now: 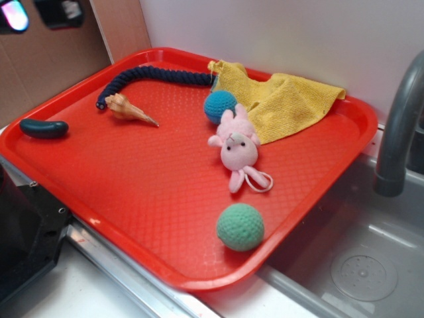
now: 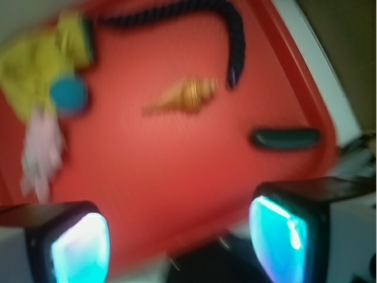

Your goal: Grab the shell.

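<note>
red tray (image 1: 165, 218) carries the shell (image 1: 127, 108) near the blue rope (image 1: 152, 74). gripper (image 2: 177, 239) hangs released, far off; approach comes next.

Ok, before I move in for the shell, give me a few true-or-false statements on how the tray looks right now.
1. The shell lies on the red tray beside the end of the dark blue rope. True.
2. The hand is shut on the shell. False: its fingers stand apart and empty, away from the shell.
3. The green ball touches the shell. False: it sits apart, near the tray's front edge.
4. The pink bunny lies next to the blue ball. True.
5. The yellow cloth covers the shell. False: the shell lies uncovered.
</note>
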Motion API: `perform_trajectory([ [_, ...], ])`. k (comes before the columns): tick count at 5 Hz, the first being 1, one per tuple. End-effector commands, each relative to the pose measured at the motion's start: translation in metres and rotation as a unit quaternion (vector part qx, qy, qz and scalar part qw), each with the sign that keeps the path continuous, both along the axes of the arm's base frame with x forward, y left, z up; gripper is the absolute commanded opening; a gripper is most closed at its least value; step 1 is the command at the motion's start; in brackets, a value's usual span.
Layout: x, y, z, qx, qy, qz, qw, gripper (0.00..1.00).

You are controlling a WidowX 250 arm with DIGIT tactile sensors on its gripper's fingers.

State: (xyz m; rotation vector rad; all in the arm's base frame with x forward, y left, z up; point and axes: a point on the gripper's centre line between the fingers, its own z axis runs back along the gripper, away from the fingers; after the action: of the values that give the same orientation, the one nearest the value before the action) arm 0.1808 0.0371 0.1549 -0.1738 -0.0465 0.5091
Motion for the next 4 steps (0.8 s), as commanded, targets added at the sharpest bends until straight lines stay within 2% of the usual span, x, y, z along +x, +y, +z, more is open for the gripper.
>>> perform_trajectory([
  [1,0.034,0.027,-0.050,0.033,-0.010,0.255,0.966,1.00],
  [2,0.029,0.032,-0.073,0.080,0.032,0.312,0.946,1.00],
  [3,0.014,0.047,-0.100,0.088,0.068,0.314,0.943,1.00],
  [4,0.004,0.053,-0.113,0.092,0.080,0.306,0.944,1.00],
])
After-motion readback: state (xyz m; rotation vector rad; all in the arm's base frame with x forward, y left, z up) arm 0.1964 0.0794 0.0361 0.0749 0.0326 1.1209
